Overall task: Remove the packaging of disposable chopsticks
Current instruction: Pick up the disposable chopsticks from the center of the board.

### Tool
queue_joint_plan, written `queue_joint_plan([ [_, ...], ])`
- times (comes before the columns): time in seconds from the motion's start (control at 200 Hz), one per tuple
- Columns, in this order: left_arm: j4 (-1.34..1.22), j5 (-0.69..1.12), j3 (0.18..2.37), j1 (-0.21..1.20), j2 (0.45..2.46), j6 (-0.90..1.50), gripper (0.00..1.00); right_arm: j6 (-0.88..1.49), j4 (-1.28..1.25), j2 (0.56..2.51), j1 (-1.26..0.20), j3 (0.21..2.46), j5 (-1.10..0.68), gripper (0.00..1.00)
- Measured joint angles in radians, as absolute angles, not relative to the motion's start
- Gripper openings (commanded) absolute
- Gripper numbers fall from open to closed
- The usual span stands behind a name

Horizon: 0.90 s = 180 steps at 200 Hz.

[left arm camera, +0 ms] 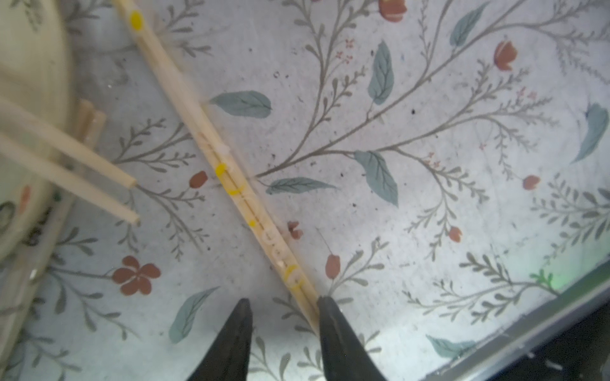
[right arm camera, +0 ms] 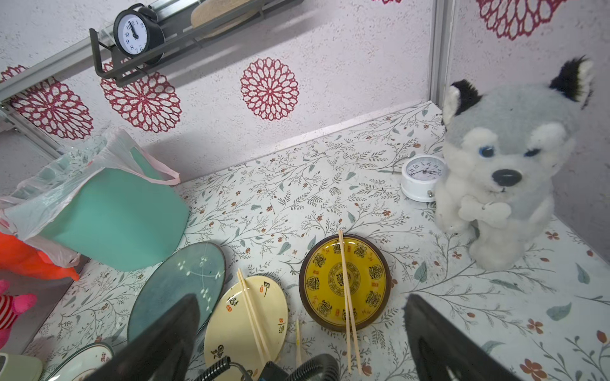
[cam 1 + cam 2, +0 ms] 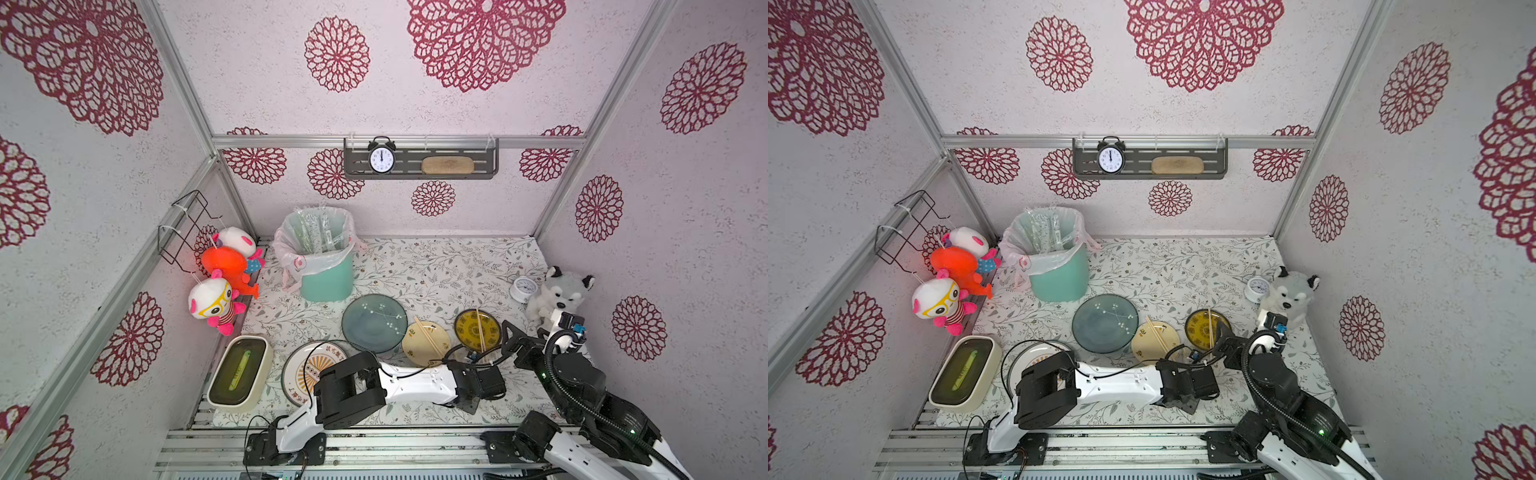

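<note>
A pair of disposable chopsticks in its clear packaging [image 1: 251,211] with yellow print lies slantwise on the floral table. My left gripper [image 1: 284,301] stands over its near end, jaws apart, and the sleeve's tip lies against one finger [image 1: 330,316]. From above this gripper is hidden under its wrist. Bare chopsticks [image 1: 66,171] rest on the cream plate [image 3: 440,349], and another bare pair [image 3: 480,330] lies across the yellow plate [image 3: 465,332]. My right gripper [image 2: 300,305] hangs wide open above the table near the yellow plate [image 2: 317,273], holding nothing. Empty clear sleeves [image 3: 316,232] sit in the bin.
The green bin [image 3: 328,282] with a pink liner stands at the back left. A blue-grey plate [image 3: 374,324], a patterned plate [image 3: 299,365] and a cream box [image 3: 239,370] lie to the left. A husky plush [image 3: 559,295] and a white clock [image 3: 524,288] are at the right.
</note>
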<state>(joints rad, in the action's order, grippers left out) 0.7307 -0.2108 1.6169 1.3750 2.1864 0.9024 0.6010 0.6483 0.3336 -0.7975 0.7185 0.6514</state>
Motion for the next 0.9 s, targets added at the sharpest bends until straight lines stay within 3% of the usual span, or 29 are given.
queue_joint_plan([
  [0.145, 0.735, -0.189, 1.582, 1.377, 2.164, 0.889, 0.27, 0.597, 0.647, 0.341, -0.797, 0.702, 0.653, 0.98],
  [0.706, 0.779, -0.207, 1.54, 1.369, 2.117, 0.819, 0.41, 0.582, 0.611, 0.358, -0.797, 0.673, 0.662, 0.98],
  [0.901, 0.789, -0.269, 1.541, 1.367, 2.088, 0.823, 0.41, 0.582, 0.605, 0.355, -0.797, 0.657, 0.663, 0.97],
])
